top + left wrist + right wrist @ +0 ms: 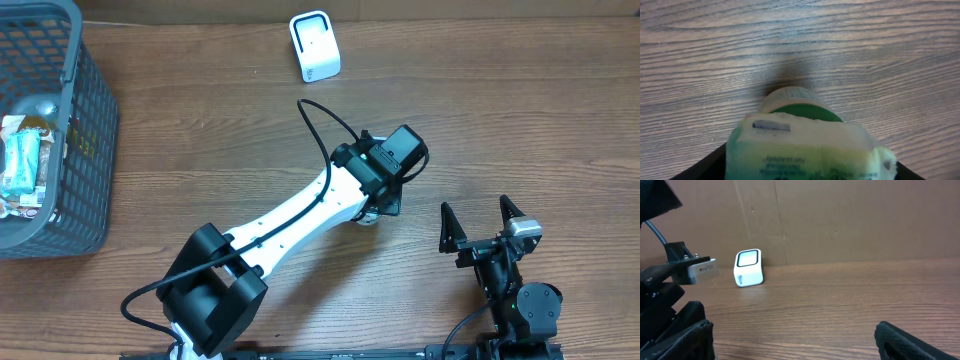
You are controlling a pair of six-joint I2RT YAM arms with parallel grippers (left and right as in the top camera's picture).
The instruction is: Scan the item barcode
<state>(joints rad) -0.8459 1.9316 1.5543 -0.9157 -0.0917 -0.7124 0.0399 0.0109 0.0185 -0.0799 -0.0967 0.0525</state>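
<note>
The item [805, 145] is a pale green and white packet with small dark print, and a round pale-rimmed part shows at its far end. It fills the bottom of the left wrist view. My left gripper [807, 172] is shut on it, well above the wooden table. In the overhead view that gripper [372, 212] sits mid-table under its wrist camera, which hides most of the item. The white barcode scanner [315, 45] stands at the far edge, and the right wrist view shows the scanner [748, 267] too. My right gripper [482, 222] is open and holds nothing; in its own view the right gripper [795, 342] has bare table between its fingers.
A grey mesh basket [90, 130] with several packets stands at the far left. A brown cardboard wall [840, 220] runs along the table's far edge behind the scanner. The left arm's black cable [325, 125] loops toward the scanner.
</note>
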